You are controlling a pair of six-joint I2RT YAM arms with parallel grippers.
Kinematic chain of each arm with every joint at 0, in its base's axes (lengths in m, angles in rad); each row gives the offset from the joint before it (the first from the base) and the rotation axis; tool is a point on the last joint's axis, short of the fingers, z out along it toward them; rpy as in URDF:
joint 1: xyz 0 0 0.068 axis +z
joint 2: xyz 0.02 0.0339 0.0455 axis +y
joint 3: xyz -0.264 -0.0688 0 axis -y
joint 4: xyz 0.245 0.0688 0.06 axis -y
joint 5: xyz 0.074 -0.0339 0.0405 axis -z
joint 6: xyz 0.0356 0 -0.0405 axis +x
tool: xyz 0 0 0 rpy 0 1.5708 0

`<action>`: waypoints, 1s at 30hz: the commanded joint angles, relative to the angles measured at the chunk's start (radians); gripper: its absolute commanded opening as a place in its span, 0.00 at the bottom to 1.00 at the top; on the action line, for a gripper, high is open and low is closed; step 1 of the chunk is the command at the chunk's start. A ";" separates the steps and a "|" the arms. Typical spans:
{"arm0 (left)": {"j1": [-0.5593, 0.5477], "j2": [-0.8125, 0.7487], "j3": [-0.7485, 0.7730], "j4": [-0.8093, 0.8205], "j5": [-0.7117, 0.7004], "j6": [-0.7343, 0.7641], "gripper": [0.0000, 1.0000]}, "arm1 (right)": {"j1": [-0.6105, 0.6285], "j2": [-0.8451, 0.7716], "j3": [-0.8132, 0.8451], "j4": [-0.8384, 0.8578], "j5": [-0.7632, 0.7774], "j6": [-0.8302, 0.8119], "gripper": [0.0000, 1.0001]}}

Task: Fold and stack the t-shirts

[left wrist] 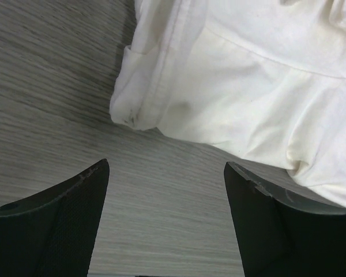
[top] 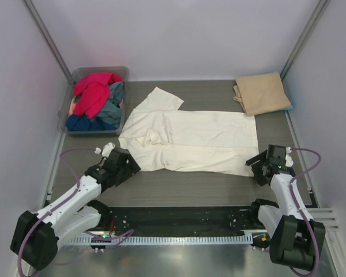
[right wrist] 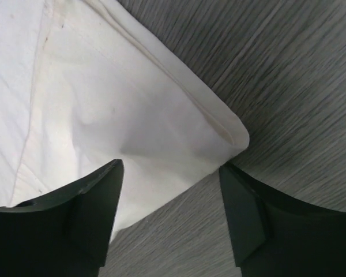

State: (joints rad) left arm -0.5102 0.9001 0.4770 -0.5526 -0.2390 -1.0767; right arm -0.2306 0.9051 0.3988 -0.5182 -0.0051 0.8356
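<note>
A large cream-white t-shirt (top: 190,138) lies spread across the middle of the table, with one sleeve (top: 161,98) pointing to the back. My left gripper (top: 132,166) is at its near left corner and stands open over bare table, just short of the hem (left wrist: 132,115). My right gripper (top: 256,168) is at the near right corner. It is open, and the shirt's corner (right wrist: 219,133) lies flat between the fingers (right wrist: 170,164). A folded tan t-shirt (top: 260,92) rests at the back right. Red and blue-grey t-shirts (top: 95,95) are piled in a tub.
The grey translucent tub (top: 122,72) stands at the back left against the wall. A blue edge (top: 289,107) shows under the tan shirt. Metal rails (top: 179,238) and both arm bases run along the near edge. Walls close in both sides.
</note>
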 commanded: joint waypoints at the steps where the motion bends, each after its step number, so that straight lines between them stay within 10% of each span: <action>1: 0.004 0.019 -0.024 0.158 -0.069 -0.043 0.81 | 0.000 0.032 -0.029 0.066 0.063 0.017 0.69; 7: 0.027 0.100 -0.017 0.204 -0.121 -0.029 0.70 | 0.001 0.061 -0.009 0.087 0.112 0.005 0.22; 13: 0.059 0.167 0.028 0.211 -0.171 0.007 0.47 | -0.010 0.104 0.028 0.096 0.183 -0.032 0.01; 18: 0.180 0.149 0.081 0.182 -0.149 0.113 0.00 | -0.111 0.152 0.078 0.124 0.160 -0.078 0.01; 30: 0.210 -0.091 0.146 -0.098 -0.013 0.175 0.00 | -0.294 0.138 0.100 0.104 -0.015 -0.139 0.01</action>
State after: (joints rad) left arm -0.3260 0.8921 0.6483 -0.5198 -0.2272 -0.9123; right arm -0.5026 1.0966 0.4988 -0.4480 -0.0521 0.7300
